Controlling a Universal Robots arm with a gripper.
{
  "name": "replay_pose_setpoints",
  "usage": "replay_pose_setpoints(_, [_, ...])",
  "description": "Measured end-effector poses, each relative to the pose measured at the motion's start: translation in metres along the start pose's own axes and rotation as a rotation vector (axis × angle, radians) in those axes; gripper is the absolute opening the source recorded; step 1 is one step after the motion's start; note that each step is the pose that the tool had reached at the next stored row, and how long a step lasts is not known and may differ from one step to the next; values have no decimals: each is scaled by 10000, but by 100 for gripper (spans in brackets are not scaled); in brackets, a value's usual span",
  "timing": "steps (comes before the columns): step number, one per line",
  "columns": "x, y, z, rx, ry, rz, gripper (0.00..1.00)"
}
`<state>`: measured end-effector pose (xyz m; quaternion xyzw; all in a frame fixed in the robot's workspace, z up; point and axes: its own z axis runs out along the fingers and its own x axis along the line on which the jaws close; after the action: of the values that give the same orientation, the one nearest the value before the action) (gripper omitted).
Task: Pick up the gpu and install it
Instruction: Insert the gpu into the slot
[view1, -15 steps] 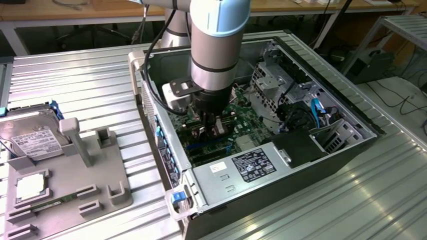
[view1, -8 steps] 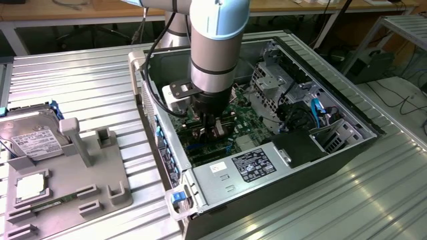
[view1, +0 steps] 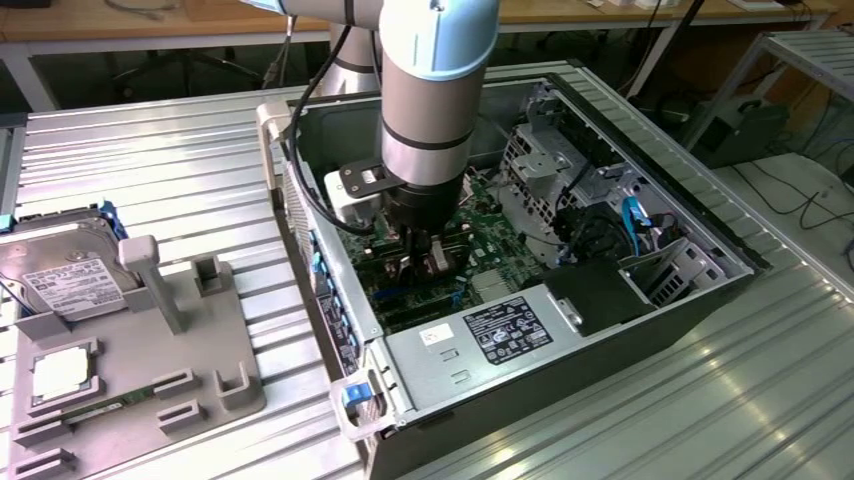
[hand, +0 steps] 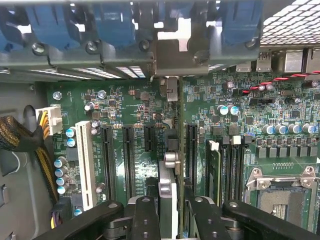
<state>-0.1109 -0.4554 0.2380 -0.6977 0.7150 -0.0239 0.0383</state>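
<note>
Now my jaws (hand: 168, 220) clamp the thin black gpu card (hand: 168, 197) edge-on between them, its long axis aligned with the black motherboard slot (hand: 172, 135) directly ahead.

Pincer (hand: 167, 212) clamps the gpu (hand: 168, 192) edge-on between its black fingers (hand: 145, 220), card upright over the green motherboard (hand: 135, 105). Its silver bracket end points toward the case's rear slots. Black expansion slots (hand: 127, 160) flank the card; white slot (hand: 86, 162), yellow cables (hand: 25, 137), empty CPU socket (hand: 282, 192) nearby.
</note>
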Motion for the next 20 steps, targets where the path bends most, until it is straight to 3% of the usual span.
replay_pose_setpoints(20, [1, 4, 41, -1, 1, 0, 28])
